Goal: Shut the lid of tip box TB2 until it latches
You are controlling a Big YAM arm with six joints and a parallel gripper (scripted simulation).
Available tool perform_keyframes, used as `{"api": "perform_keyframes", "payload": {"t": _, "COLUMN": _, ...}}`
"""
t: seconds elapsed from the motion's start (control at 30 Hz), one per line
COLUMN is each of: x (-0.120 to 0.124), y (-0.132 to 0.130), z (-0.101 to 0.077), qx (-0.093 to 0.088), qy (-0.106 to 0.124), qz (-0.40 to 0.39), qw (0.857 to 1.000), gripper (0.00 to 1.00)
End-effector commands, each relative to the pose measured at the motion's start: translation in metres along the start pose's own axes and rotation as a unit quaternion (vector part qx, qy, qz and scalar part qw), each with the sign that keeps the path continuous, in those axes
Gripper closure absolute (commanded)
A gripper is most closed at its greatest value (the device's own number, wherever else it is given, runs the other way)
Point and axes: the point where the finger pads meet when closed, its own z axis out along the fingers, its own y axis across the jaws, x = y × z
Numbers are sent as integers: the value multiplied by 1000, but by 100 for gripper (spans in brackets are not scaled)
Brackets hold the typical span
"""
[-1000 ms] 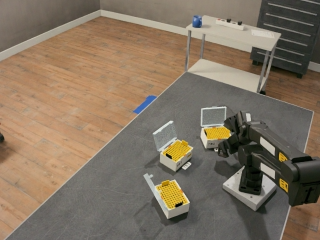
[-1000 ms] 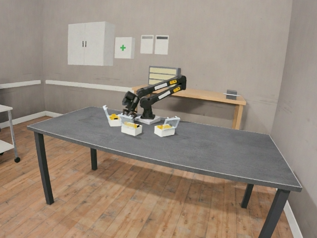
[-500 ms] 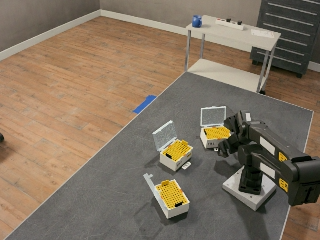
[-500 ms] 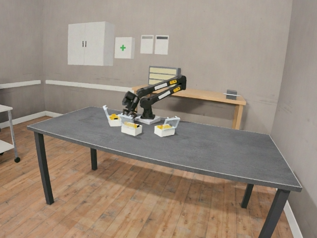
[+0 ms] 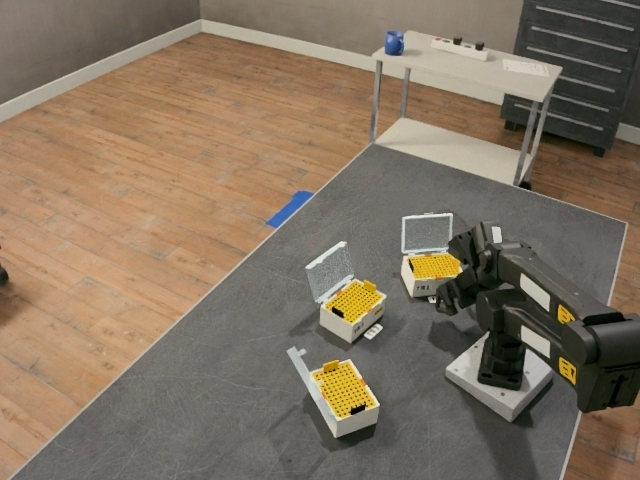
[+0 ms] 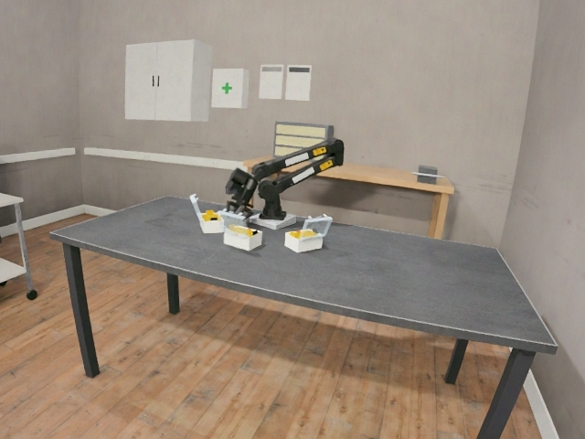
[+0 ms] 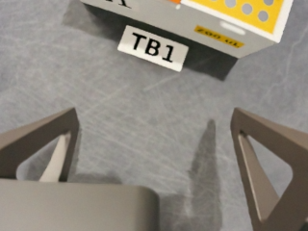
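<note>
Three white tip boxes with yellow tip racks stand flat on the grey bench, all with lids open. The far box, TB1 (image 5: 430, 273), has its lid (image 5: 427, 232) upright. In the wrist view its label tag TB1 (image 7: 153, 48) lies just ahead of my fingers, by the box's front (image 7: 207, 14). The middle box (image 5: 353, 310) has a small tag (image 5: 373, 331) at its front; its marking looks like TB2 but is small. The near box (image 5: 343, 395) has its lid (image 5: 302, 372) tilted far back. My gripper (image 5: 444, 304) (image 7: 154, 115) is open and empty, low over the bench just in front of TB1.
My arm's base plate (image 5: 498, 379) sits to the right of the boxes. The bench edge runs along the left (image 5: 206, 294). A white cart (image 5: 465, 77) stands beyond the far end of the bench. In the exterior view the boxes (image 6: 242, 236) sit in a row before the arm.
</note>
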Motion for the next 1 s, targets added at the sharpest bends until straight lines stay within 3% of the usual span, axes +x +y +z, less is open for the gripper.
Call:
{"api": "perform_keyframes", "payload": {"t": 0.0, "x": -23, "y": -4, "z": -9, "qx": 5, "qy": -21, "qz": -7, "qw": 1000, "gripper": 0}}
{"api": "perform_keyframes", "payload": {"t": 0.23, "x": -23, "y": -4, "z": -9, "qx": 5, "qy": -21, "qz": -7, "qw": 1000, "gripper": 0}}
{"api": "perform_keyframes", "payload": {"t": 0.27, "x": -40, "y": -4, "z": -22, "qx": 7, "qy": -33, "qz": -10, "qw": 999, "gripper": 0}}
{"api": "perform_keyframes", "payload": {"t": 0.5, "x": -56, "y": -6, "z": -57, "qx": 13, "qy": -35, "qz": -13, "qw": 999, "gripper": 0}}
{"api": "perform_keyframes", "payload": {"t": 0.97, "x": -81, "y": -4, "z": -112, "qx": 14, "qy": -35, "qz": -14, "qw": 999, "gripper": 0}}
